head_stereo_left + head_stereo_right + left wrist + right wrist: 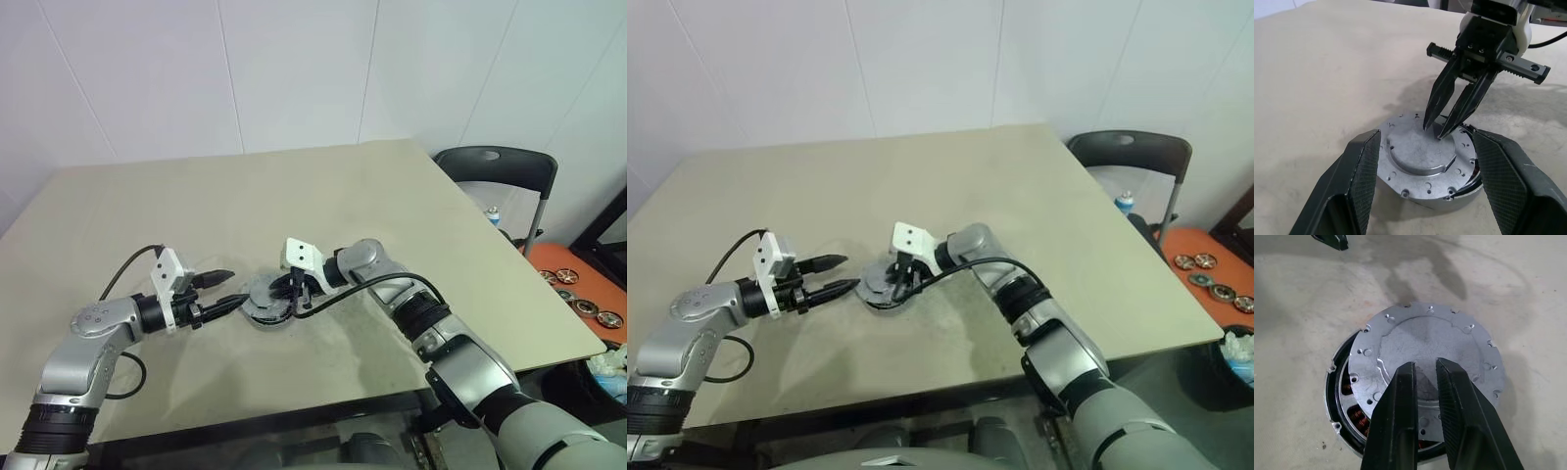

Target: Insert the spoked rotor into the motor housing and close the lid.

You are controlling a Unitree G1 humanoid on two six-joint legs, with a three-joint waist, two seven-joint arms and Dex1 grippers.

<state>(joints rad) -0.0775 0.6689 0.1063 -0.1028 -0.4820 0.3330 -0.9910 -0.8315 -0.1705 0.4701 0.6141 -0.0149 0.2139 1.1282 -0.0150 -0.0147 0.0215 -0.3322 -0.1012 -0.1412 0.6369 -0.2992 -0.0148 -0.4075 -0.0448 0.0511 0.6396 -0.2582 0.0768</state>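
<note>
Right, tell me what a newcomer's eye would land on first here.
The flat silver-grey disc lid lies off-centre on the round, copper-wound motor housing, near the middle of the beige table, leaving windings exposed on one side. The right gripper, jaws nearly closed, points down with its tips at the lid's top. The left gripper points sideways at the housing with jaws part open, not touching it.

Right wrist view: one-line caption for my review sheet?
Nearly shut right gripper tips press the lid, sitting off-centre on the motor housing.
</note>
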